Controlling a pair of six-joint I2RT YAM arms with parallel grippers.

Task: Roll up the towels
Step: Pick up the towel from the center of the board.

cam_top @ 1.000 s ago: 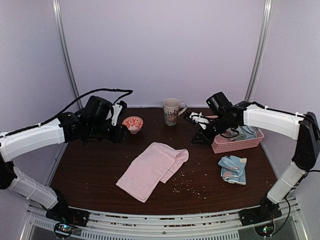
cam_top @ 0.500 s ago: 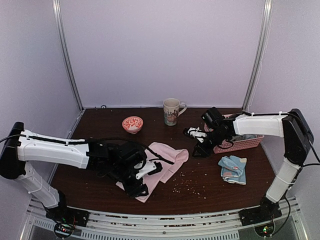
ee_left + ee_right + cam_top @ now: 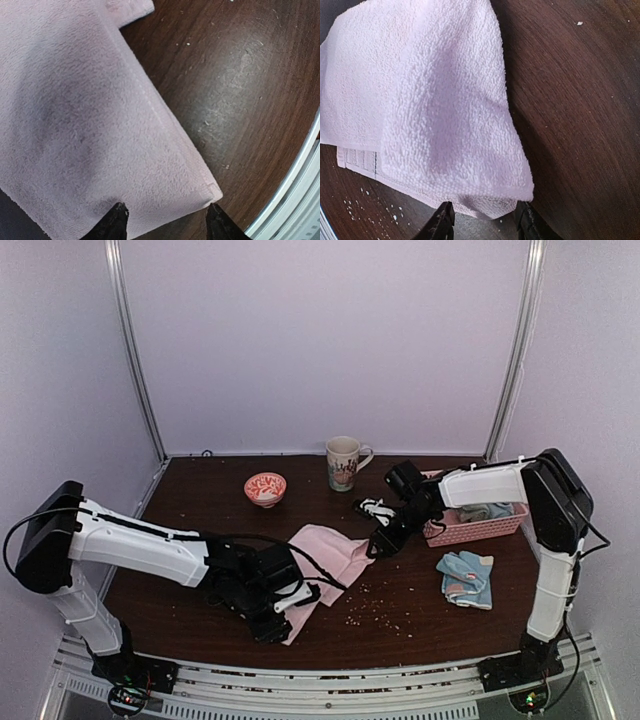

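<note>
Pink towel point(image 3: 335, 548) is spread mid surface point(image 3: 190, 502). Near corner is straddled by left end effector point(image 3: 165, 220), far end by right end effector point(image 3: 484, 221); both are spread open, nothing gripped atm.

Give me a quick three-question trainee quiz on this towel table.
1. True or false: the pale pink terry cloth towel is already rolled.
2. The light blue patterned cloth towel lies: A inside the pink plastic lattice basket, B on the dark wooden table beside it, C behind it.
3. Which arm reaches the pink towel's near corner?
Key: 1 false; 2 B; 3 left: the left end effector straddles it.
</note>
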